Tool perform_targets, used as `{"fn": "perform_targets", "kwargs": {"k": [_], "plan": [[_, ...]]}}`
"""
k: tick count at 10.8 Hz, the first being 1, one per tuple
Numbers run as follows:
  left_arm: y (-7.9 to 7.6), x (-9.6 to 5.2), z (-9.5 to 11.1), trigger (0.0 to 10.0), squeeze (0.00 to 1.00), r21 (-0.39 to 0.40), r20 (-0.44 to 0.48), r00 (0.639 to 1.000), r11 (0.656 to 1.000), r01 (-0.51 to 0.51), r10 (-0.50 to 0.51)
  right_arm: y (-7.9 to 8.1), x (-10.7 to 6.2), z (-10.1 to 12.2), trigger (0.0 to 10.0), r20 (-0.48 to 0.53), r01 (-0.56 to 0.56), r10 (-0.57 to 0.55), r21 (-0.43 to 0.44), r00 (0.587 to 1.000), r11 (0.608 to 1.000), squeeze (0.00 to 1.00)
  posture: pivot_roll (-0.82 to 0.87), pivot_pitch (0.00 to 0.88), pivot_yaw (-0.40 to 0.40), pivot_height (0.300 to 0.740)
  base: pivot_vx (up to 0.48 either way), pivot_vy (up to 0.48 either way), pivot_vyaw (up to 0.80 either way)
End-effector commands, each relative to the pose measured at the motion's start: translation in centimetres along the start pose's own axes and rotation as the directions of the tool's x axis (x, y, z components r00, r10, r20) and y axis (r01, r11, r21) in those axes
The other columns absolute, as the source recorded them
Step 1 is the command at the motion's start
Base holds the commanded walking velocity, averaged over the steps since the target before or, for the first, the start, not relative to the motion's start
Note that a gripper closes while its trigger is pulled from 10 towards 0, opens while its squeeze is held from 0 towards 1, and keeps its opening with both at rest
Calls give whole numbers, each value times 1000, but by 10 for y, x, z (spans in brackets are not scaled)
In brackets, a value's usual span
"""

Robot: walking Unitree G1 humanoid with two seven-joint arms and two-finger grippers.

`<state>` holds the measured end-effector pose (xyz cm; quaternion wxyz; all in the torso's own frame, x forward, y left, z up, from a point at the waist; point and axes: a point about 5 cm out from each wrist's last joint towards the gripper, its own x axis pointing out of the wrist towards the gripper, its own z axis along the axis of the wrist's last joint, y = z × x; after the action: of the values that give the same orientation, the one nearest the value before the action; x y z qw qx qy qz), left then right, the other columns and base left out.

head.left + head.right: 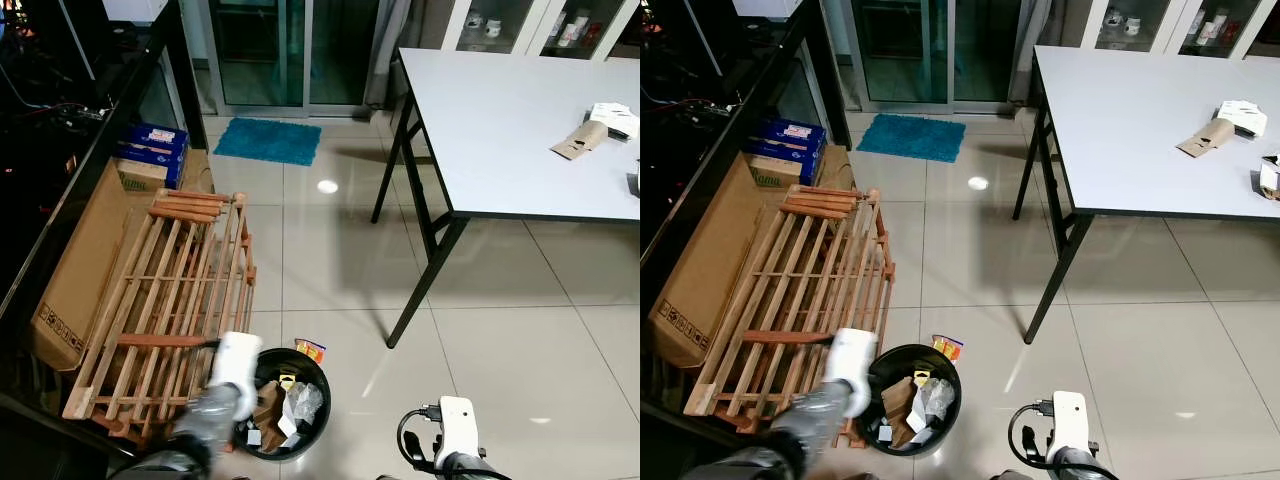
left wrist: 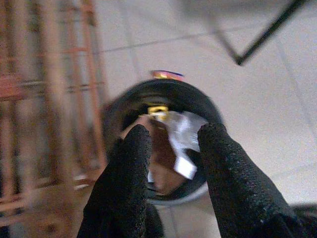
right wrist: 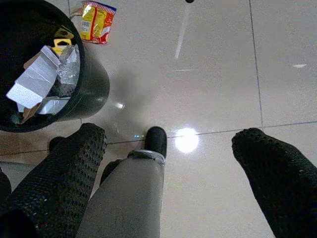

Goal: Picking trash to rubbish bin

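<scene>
A black round rubbish bin (image 1: 318, 432) stands on the tiled floor near my feet, holding crumpled paper, cardboard and plastic (image 1: 292, 404). A red and yellow snack wrapper (image 1: 310, 349) lies on the floor just beyond the bin's far rim, also seen as the wrapper (image 3: 97, 21) in the right wrist view. My left gripper (image 2: 171, 148) hangs over the bin (image 2: 208, 104), open with nothing between its fingers. Low at my right side, my right gripper (image 3: 168, 163) is open and empty above bare tiles.
A wooden slatted rack (image 1: 165, 300) leans beside the bin on the left, with a flat cardboard box (image 1: 75, 280) behind it. A white table (image 1: 520, 110) with black legs stands to the right, with paper items on it. A blue mat (image 1: 268, 139) lies before the glass door.
</scene>
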<state>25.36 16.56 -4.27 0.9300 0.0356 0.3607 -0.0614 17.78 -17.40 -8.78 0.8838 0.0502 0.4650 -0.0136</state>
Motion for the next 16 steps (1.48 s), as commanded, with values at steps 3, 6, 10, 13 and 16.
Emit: {"fn": "perform_targets", "kwargs": {"k": [3, 6, 10, 13, 16], "plan": [[12, -2, 26, 10000, 0, 15, 191, 980, 999, -52, 48, -2, 3, 44, 10000, 166, 23, -21, -9, 986, 1000, 0, 19, 67, -42, 740, 0, 0, 0], [11, -1, 39, 10000, 0, 18, 250, 968, 999, -41, 35, 5, 2, 99, 10000, 340, 2, 2, -11, 940, 1000, 0, 25, 57, -48, 740, 0, 0, 0], [19, -10, -21, 10000, 0, -9, 21, 995, 995, -99, 99, 2, 5, 60, 10000, 194, 8, -2, -28, 981, 1000, 0, 32, 50, -53, 740, 0, 0, 0], [19, -17, -48, 10000, 0, -6, -93, 991, 995, -102, 101, 3, 4, 48, 10000, 150, -8, 13, -34, 989, 999, 0, 34, 44, -55, 740, 0, 0, 0], [17, -18, -53, 10000, 0, -12, -108, 989, 995, -104, 102, 3, 4, 44, 10000, 140, -12, 17, -36, 990, 999, 0, 33, 42, -55, 740, 0, 0, 0]]}}
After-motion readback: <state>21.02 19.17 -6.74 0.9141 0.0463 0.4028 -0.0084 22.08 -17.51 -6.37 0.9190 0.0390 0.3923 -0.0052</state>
